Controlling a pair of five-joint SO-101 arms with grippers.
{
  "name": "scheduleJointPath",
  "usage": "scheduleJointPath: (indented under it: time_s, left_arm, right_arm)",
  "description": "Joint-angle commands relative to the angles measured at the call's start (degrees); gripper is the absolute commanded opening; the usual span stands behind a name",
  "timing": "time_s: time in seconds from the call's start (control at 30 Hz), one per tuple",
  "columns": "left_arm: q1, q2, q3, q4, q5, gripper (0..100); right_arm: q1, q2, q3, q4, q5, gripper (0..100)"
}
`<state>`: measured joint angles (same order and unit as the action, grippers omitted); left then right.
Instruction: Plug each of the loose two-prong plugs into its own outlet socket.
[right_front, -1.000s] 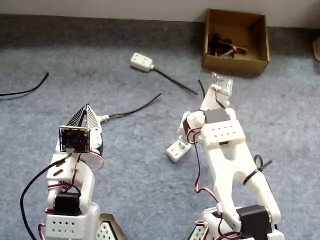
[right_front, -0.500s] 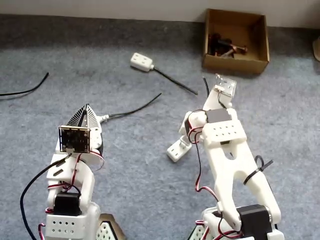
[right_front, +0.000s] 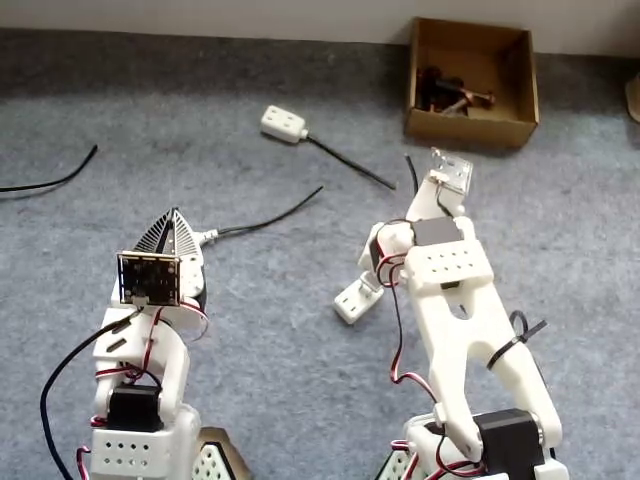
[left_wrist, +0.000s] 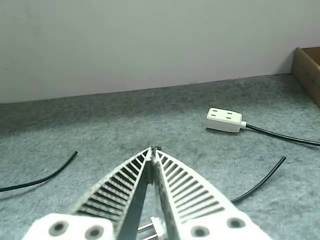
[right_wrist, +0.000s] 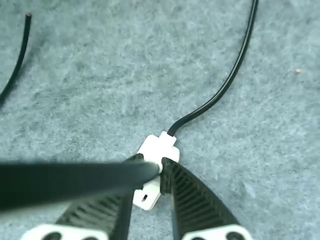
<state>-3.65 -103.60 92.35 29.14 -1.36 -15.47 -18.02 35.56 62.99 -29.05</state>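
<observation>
Two-prong plug (left_wrist: 151, 228): white body, two bare metal prongs, short black cord (right_front: 268, 216) running across the grey carpet (right_front: 260, 340) to a free end. It lies on the carpet below my left gripper (left_wrist: 152, 150), whose ribbed fingers are pressed together at the tips, with the prongs showing between them near the base. In the high view the plug sits just beside that gripper, at the near left of the carpet.

First outlet socket (right_front: 283, 123): small white block with slots on its face, lying flat on the carpet farther out, well apart from the plug. Its black lead trails toward the cardboard box (right_front: 470, 118).

Second outlet socket (right_wrist: 156, 150): same white block, black lead leaving one end. My right gripper (right_wrist: 154, 162) pinches it, one finger on each side, low over the carpet.
</observation>
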Motion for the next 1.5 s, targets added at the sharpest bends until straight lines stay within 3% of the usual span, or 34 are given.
scheduleJointPath:
  time_s: [0.0, 0.63, 1.47]
  left_arm:
    - [-0.4, -0.7, -0.8, -1.3, 0.2, 1]
    - [-0.4, -0.7, -0.8, -1.3, 0.2, 1]
    - [-0.5, -0.7, -1.0, -1.3, 0.2, 1]
  right_arm:
    - [1.6, -0.7, 0.0, 0.6, -0.4, 0.5]
    - [6.2, -0.7, 0.0, 0.6, -0.7, 0.5]
    - [-1.9, -0.6, 0.5, 0.9, -0.4, 0.5]
